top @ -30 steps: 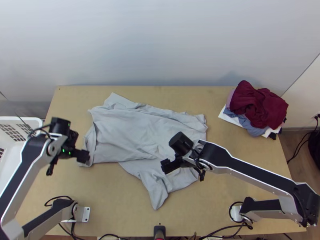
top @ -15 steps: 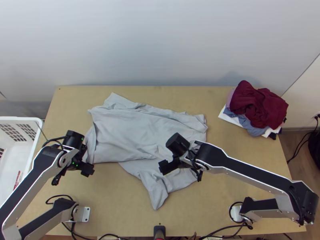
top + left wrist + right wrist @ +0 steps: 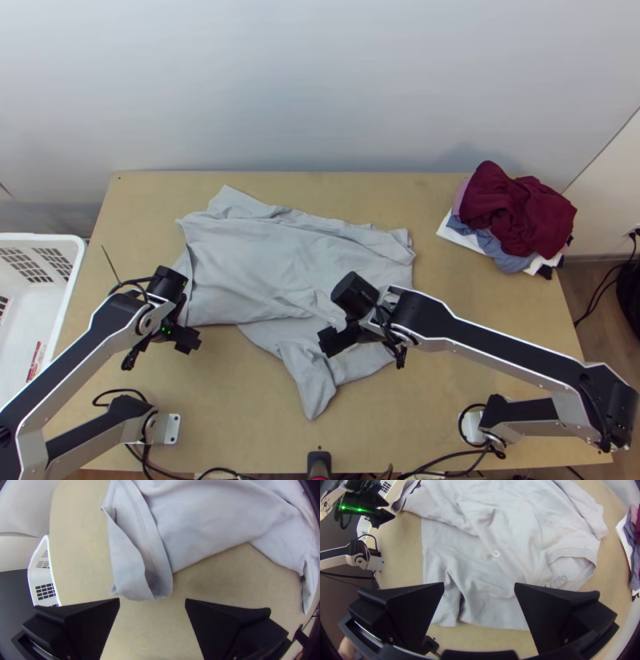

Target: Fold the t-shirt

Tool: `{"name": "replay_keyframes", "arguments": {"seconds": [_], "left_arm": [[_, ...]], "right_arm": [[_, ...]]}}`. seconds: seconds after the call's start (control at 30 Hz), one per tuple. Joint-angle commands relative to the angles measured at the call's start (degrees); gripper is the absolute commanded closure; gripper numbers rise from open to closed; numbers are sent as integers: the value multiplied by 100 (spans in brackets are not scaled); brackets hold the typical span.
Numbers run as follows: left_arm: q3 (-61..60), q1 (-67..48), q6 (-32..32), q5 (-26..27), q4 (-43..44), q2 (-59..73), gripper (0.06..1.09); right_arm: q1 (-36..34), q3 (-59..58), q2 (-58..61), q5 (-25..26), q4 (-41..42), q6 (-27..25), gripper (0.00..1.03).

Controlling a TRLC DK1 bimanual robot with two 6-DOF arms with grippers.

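A light grey t-shirt [image 3: 256, 264] lies loosely spread and wrinkled over the middle of the table, its near part bunched into a point. My left gripper [image 3: 189, 341] is just off the shirt's lower left corner in the top view. In the left wrist view the left gripper [image 3: 152, 601] is open, and the folded-over hem corner of the shirt [image 3: 140, 580] lies just beyond its fingers. My right gripper [image 3: 325, 342] is above the shirt's near part. The right gripper [image 3: 479, 586] stands open in its wrist view, with the shirt's collar [image 3: 573, 555] off to one side.
A pile of dark red, blue and white clothes [image 3: 516, 212] sits at the table's far right corner. A white basket [image 3: 70, 280] stands beside the left edge. In the right wrist view, a person's hand [image 3: 346, 649] shows near the edge.
The left gripper has moved right and toward the near edge, away from above the shirt's left edge. The right gripper has shifted only slightly. The shirt lies as before.
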Motion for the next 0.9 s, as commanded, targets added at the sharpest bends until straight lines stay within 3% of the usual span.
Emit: {"name": "replay_keyframes", "arguments": {"seconds": [0.0,0.07,0.23,0.27,0.37,0.4,0.67,0.87], "left_arm": [[-311,43,0,-78,631,13,32],[-294,87,71,-87,789,31,49],[-364,254,176,-87,1035,66,50],[-373,280,185,-87,1062,66,56],[-346,342,308,-78,1220,22,98],[-311,368,317,-78,1220,22,105],[84,1054,352,-69,1158,-250,104],[111,1238,352,-69,1027,-417,104]], "right_arm": [[44,-37,-66,-95,-49,-8,5],[35,-45,-66,-95,-49,1,5],[35,-63,-66,-95,-49,9,5],[35,-63,-66,-95,-49,9,5],[35,-54,-66,-112,-49,1,6],[44,-54,-49,-165,-49,9,8],[272,51,206,-1000,-269,-26,10],[782,16,408,-1255,-471,-158,10]]}}
